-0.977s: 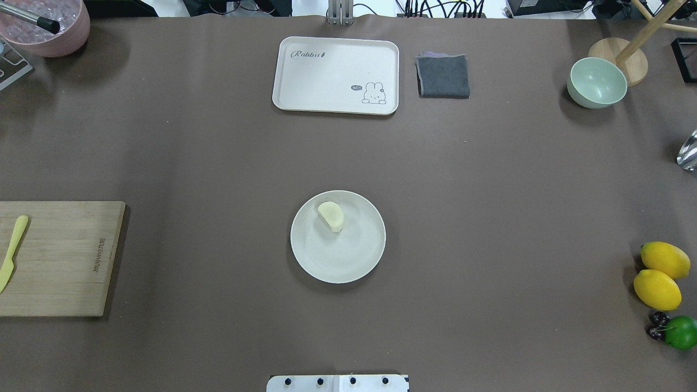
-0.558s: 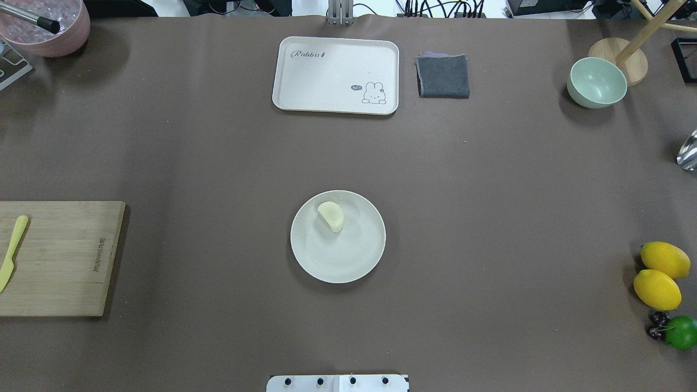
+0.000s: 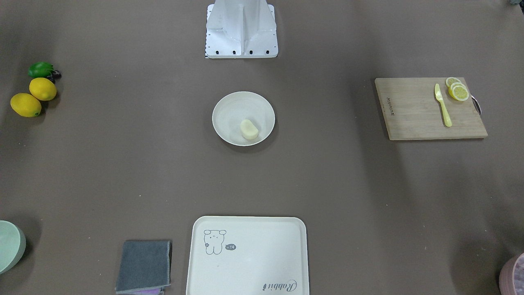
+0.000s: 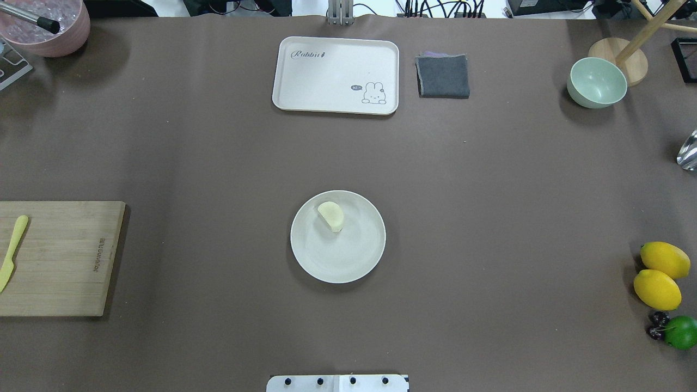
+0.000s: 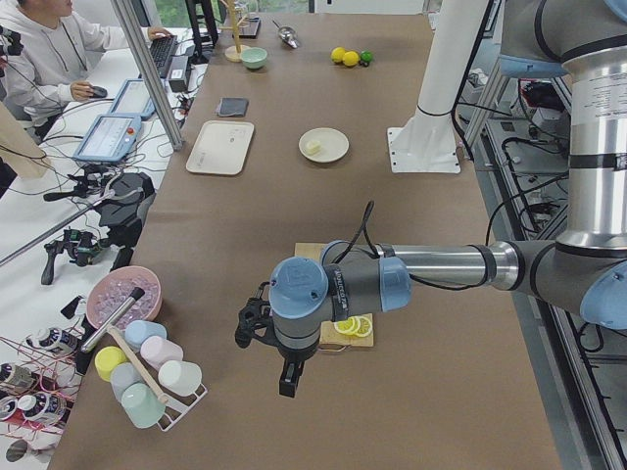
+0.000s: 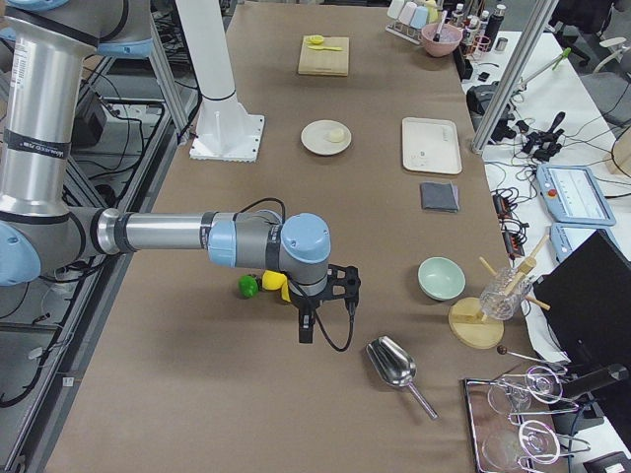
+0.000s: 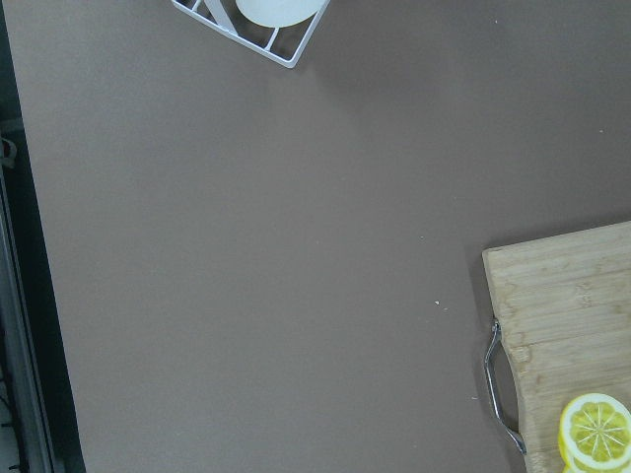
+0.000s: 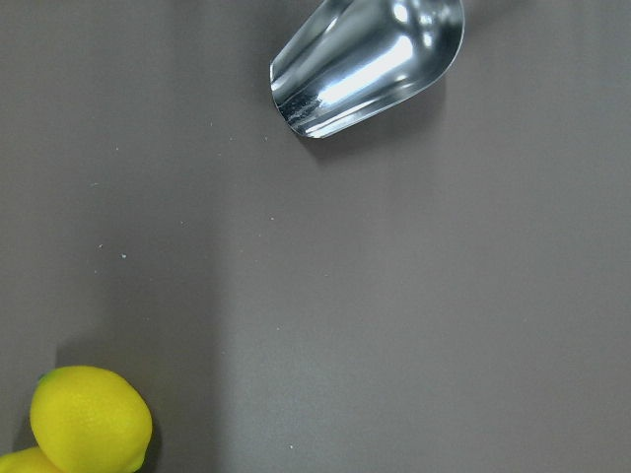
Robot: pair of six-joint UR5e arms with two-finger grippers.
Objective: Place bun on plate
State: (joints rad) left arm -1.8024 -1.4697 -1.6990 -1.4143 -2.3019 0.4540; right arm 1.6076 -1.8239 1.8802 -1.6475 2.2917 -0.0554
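The pale cream bun (image 4: 331,215) lies on the round cream-white plate (image 4: 343,256) at the table's middle, on the plate's far half. It shows the same way in the front-facing view, bun (image 3: 248,129) on plate (image 3: 233,110). Nothing touches either. My left gripper (image 5: 288,380) hangs far off over the table's left end, beside the cutting board. My right gripper (image 6: 307,329) hangs at the right end near the lemons. Both show only in the side views, so I cannot tell whether they are open or shut.
A rectangular tray (image 4: 335,75) and a grey cloth (image 4: 443,75) lie at the far side. A green bowl (image 4: 597,83) stands far right, two lemons (image 4: 661,272) near right. A cutting board (image 4: 60,258) with a yellow knife (image 4: 12,253) sits left. A metal scoop (image 8: 365,64) lies below my right wrist.
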